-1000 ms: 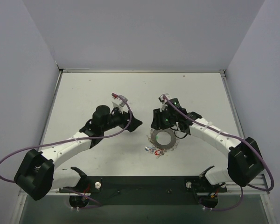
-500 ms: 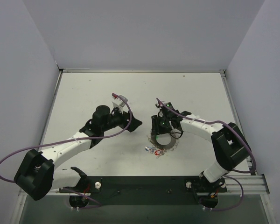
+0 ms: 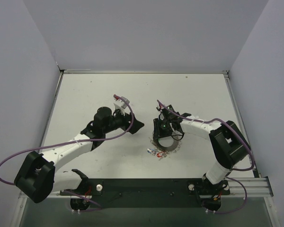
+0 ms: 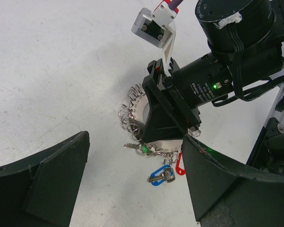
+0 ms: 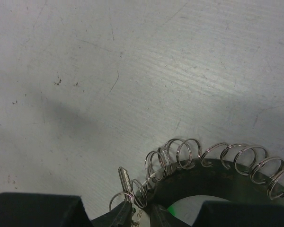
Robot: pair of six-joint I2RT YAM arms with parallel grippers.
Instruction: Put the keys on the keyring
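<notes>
the right gripper [image 3: 162, 133] is set down over the keyring [image 3: 173, 148], at about 11 o'clock on the ring in the top view. whether its jaws are clamped on the rim or only resting across it cannot be told. in the right wrist view the ring's wire loops [image 5: 227, 156] are fanned just ahead of the fingertips, and a small silver key [image 5: 124, 181] is seen touching the loops at their 8 o'clock end.

the coloured keys [image 3: 156, 152] are gathered at the ring's 7 o'clock edge. the green-headed key [image 4: 143, 149] is touching the loops, and the blue-headed key [image 4: 158, 177] and red-headed key [image 4: 180, 165] lie just outside them on the table [image 3: 85, 94].

the left gripper [image 3: 135, 125] is held near the ring at its 9 o'clock side, its jaws spread wide apart with nothing between them.

small white print is carried on the right arm's black motor housing [image 4: 203, 87], too fine to be read. a green light [image 4: 217, 85] is lit beside it.
</notes>
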